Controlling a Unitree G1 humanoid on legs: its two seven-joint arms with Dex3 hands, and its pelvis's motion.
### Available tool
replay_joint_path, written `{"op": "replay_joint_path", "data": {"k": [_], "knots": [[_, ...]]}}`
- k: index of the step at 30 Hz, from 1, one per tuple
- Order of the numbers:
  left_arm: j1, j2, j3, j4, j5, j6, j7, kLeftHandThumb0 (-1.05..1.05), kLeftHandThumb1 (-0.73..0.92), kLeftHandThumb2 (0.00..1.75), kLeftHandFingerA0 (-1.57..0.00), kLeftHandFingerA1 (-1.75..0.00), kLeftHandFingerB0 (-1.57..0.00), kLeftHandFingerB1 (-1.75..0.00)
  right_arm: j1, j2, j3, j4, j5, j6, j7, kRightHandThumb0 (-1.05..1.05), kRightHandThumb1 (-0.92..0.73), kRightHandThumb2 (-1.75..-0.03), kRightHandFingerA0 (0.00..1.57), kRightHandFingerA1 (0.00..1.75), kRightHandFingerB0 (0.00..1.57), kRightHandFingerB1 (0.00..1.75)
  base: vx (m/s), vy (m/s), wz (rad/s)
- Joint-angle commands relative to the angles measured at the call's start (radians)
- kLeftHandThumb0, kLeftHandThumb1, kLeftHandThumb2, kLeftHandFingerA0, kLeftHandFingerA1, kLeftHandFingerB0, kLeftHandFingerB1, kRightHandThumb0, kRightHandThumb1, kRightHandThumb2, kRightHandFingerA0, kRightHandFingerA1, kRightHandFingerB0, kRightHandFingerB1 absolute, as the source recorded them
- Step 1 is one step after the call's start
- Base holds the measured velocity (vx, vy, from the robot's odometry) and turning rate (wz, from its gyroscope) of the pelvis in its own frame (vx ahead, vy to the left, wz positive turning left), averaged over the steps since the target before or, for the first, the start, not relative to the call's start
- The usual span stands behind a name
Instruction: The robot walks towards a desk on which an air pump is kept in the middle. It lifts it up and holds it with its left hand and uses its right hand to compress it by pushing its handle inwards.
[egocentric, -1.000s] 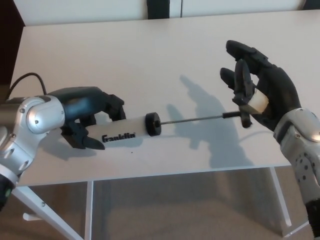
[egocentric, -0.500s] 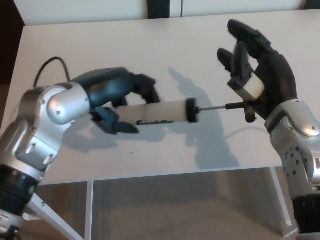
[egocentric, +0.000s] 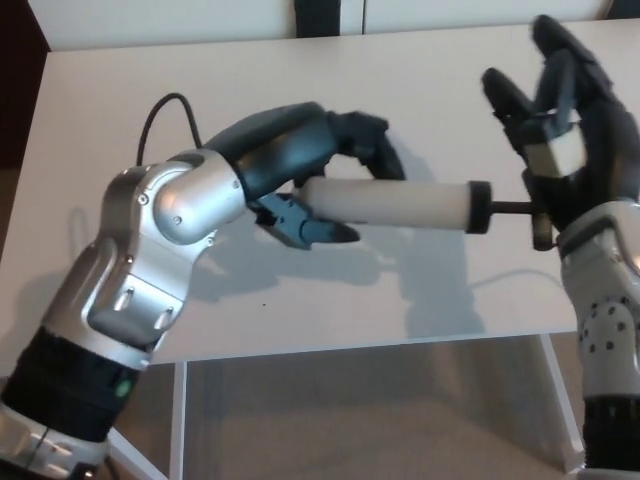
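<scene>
The left hand (egocentric: 320, 170) is closed around 1 end of the air pump (egocentric: 395, 203), holding it level above the white worktop (egocentric: 200, 80). The right hand (egocentric: 575, 140) rests its palm against the pump handle (egocentric: 541, 210), fingers spread upward; only a short length of rod shows.

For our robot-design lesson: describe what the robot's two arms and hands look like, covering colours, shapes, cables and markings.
Both arms have rounded silver-grey shells with small dark screw holes. The left arm turns black near its base, with a small green light, and a thin black cable loops above it. The left hand is dark blue-black; the right hand is black with thick fingers and a cream pad.
</scene>
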Motion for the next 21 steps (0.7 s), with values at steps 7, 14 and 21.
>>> {"op": "replay_joint_path", "data": {"k": [7, 14, 21], "knots": [[-0.006, -0.085, -0.06, -0.142, -0.018, 0.109, -0.002, -0.19, 0.78, 0.73, -0.96, -1.21, -0.75, -1.08, -0.034, 0.067, -0.082, -0.023, 0.15, 0.008, -0.062, -0.79, -0.87, -0.67, 0.32, 0.35, 0.27, 0.31, 0.0, 0.0, 0.0], [0.013, -0.015, -0.03, -0.087, -0.014, 0.08, 0.023, -0.09, 0.78, 0.72, -1.0, -1.26, -0.7, -1.15, 0.048, 0.024, -0.078, -0.084, 0.132, 0.022, -0.059, -0.78, -0.92, -0.68, 0.27, 0.33, 0.24, 0.3, 0.0, 0.0, 0.0], [-0.007, 0.036, 0.005, 0.091, -0.011, 0.046, 0.077, -0.08, 0.8, 0.72, -1.0, -1.24, -0.7, -1.13, 0.203, -0.027, -0.069, -0.163, 0.09, -0.044, -0.003, -0.79, -0.89, -0.68, 0.27, 0.33, 0.25, 0.29, 0.0, 0.0, 0.0]]}}
